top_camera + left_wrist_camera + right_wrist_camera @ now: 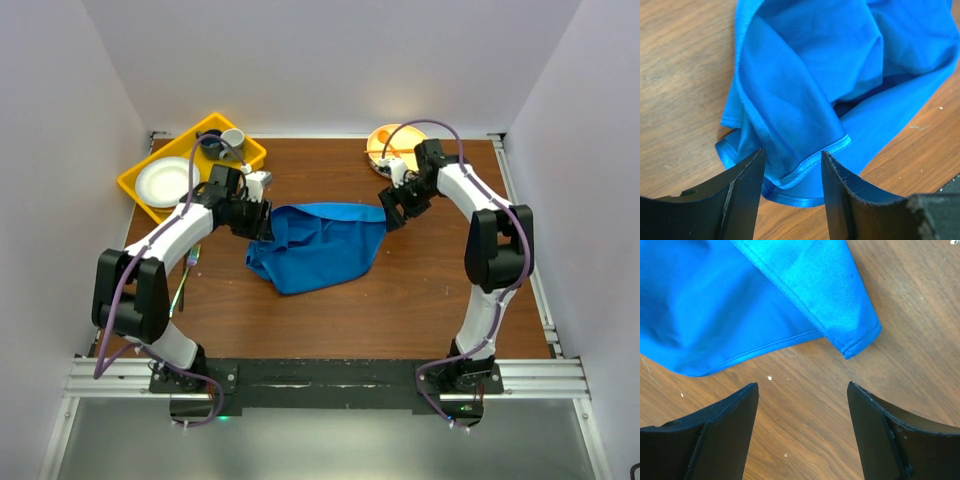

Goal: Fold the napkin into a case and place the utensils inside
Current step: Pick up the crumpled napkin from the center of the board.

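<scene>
Brown wood of the table (420, 300) lies bare on the near side of the napkin (320, 245), a bright blue cloth rumpled at mid-table, not yet a case. Left of the napkin and slightly nearer, a slim greenish utensil (186, 280) shows beside the left arm (170, 240), too small to make out further. At the napkin's left end the left gripper (792, 152) is released, its black fingers (747, 185) spread with a hemmed, folded corner of cloth lying between them. At the napkin's far right corner the right gripper (801, 385) is likewise released, jaws wide over bare wood, the cloth's corner just ahead and untouched. Beyond the napkin to the far left stands a yellow tray (128, 185) bearing a white plate (165, 180) and a cup (232, 137); beyond it to the far right, an orange plate (373, 140) holds orange cutlery (395, 153).
</scene>
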{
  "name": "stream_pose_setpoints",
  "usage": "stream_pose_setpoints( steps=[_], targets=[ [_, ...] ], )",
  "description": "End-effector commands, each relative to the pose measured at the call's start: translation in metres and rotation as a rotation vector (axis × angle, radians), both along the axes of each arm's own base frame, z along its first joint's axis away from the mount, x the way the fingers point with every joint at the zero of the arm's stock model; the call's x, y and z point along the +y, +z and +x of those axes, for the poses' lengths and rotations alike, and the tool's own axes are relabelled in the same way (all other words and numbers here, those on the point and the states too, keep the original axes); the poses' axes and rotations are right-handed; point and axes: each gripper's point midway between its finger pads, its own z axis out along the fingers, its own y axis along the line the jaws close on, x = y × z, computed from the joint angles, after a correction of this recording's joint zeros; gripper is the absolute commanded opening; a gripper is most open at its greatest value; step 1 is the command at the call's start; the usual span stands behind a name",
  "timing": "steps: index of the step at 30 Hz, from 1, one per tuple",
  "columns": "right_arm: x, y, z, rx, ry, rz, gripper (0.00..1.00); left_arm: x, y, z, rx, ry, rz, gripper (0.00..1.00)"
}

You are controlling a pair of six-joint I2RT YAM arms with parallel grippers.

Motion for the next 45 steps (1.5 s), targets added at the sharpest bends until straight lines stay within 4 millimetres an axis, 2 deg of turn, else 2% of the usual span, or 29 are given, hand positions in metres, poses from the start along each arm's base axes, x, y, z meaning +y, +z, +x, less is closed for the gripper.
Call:
stream_pose_setpoints(
  steps=[1, 2, 6, 10, 11, 12, 13, 14, 16, 17, 18, 19, 20, 21, 22, 23, 26, 27, 28, 29, 31, 36, 37, 38, 40, 42, 45],
  targets=[
    [0.005, 0.041, 0.01, -0.167, 0.014, 0.069, 0.79, 0.003, 0.01, 0.01, -0.016, 0.046, 0.01, 0.53],
    [0.008, 0.047, 0.016, -0.211, 0.023, 0.084, 0.8, 0.002, 0.01, 0.009, -0.014, 0.042, 0.004, 0.53],
    [0.013, 0.062, 0.02, -0.309, 0.048, 0.127, 0.98, 0.003, 0.007, 0.008, -0.008, 0.052, 0.005, 0.54],
    [0.018, 0.076, 0.023, -0.366, 0.084, 0.156, 0.98, -0.006, 0.001, 0.001, 0.03, 0.025, -0.041, 0.54],
    [0.02, 0.085, 0.031, -0.411, 0.081, 0.178, 0.98, -0.011, 0.001, -0.002, 0.043, 0.009, -0.072, 0.53],
    [0.017, 0.098, 0.028, -0.456, 0.054, 0.218, 0.98, -0.014, -0.002, -0.003, 0.055, 0.005, -0.087, 0.52],
    [0.027, 0.111, 0.026, -0.485, 0.046, 0.294, 0.98, -0.016, -0.004, -0.006, 0.067, -0.002, -0.096, 0.51],
    [0.031, 0.134, 0.035, -0.598, 0.067, 0.326, 0.98, -0.016, -0.005, -0.006, 0.068, -0.005, -0.098, 0.5],
    [0.043, 0.154, 0.023, -0.671, 0.15, 0.396, 0.98, -0.015, -0.005, -0.004, 0.064, -0.006, -0.089, 0.42],
    [0.044, 0.154, 0.02, -0.672, 0.177, 0.397, 0.98, -0.014, -0.003, -0.005, 0.065, -0.007, -0.084, 0.32],
    [0.045, 0.153, 0.024, -0.67, 0.204, 0.386, 0.98, -0.013, -0.003, -0.004, 0.064, -0.012, -0.079, 0.26],
    [0.041, 0.149, 0.029, -0.678, 0.236, 0.343, 0.98, -0.013, 0.001, 0.0, 0.049, -0.013, -0.081, 0.21],
    [0.038, 0.133, 0.018, -0.587, 0.259, 0.318, 0.98, -0.013, 0.003, 0.002, 0.047, -0.01, -0.081, 0.13],
    [0.032, 0.135, 0.026, -0.588, 0.291, 0.261, 0.98, -0.01, 0.005, 0.005, 0.036, -0.004, -0.081, 0.07],
    [0.027, 0.105, 0.023, -0.499, 0.341, 0.216, 0.98, -0.009, 0.009, 0.009, 0.026, -0.002, -0.076, 0.02],
    [0.024, 0.093, 0.022, -0.465, 0.37, 0.193, 0.98, -0.007, 0.01, 0.011, 0.021, 0.003, -0.076, 0.0],
    [0.008, 0.069, 0.029, -0.497, 0.487, 0.082, 0.98, -0.002, 0.014, 0.017, 0.004, 0.01, -0.064, 0.0],
    [0.004, 0.052, 0.021, -0.482, 0.501, 0.066, 0.98, -0.001, 0.018, 0.021, -0.007, 0.013, -0.063, 0.0],
    [0.003, 0.058, 0.031, -0.57, 0.532, 0.028, 0.98, 0.001, 0.02, 0.023, -0.012, 0.019, -0.063, 0.0],
    [0.003, 0.045, 0.026, -0.56, 0.541, 0.023, 0.98, 0.003, 0.021, 0.024, -0.012, 0.027, -0.063, 0.0],
    [0.003, 0.036, 0.027, -0.568, 0.569, 0.012, 0.96, 0.004, 0.025, 0.028, -0.02, 0.033, -0.066, 0.0],
    [0.004, 0.01, 0.029, -0.549, 0.608, -0.078, 0.8, 0.002, 0.02, 0.025, 0.012, 0.024, -0.076, 0.0],
    [0.005, 0.011, 0.038, -0.6, 0.606, -0.109, 0.8, 0.002, 0.019, 0.025, 0.013, 0.022, -0.077, 0.0],
    [0.009, 0.001, 0.033, -0.603, 0.62, -0.126, 0.8, 0.002, 0.018, 0.025, 0.013, 0.024, -0.08, 0.0],
    [0.01, -0.002, 0.045, -0.666, 0.625, -0.195, 0.8, 0.001, 0.016, 0.025, 0.016, 0.027, -0.083, 0.0],
    [0.014, -0.017, 0.042, -0.656, 0.657, -0.226, 0.8, 0.001, 0.016, 0.024, 0.02, 0.024, -0.086, 0.0],
    [0.012, -0.027, 0.046, -0.657, 0.661, -0.278, 0.8, 0.002, 0.016, 0.026, 0.018, 0.029, -0.08, 0.0]
  ],
)
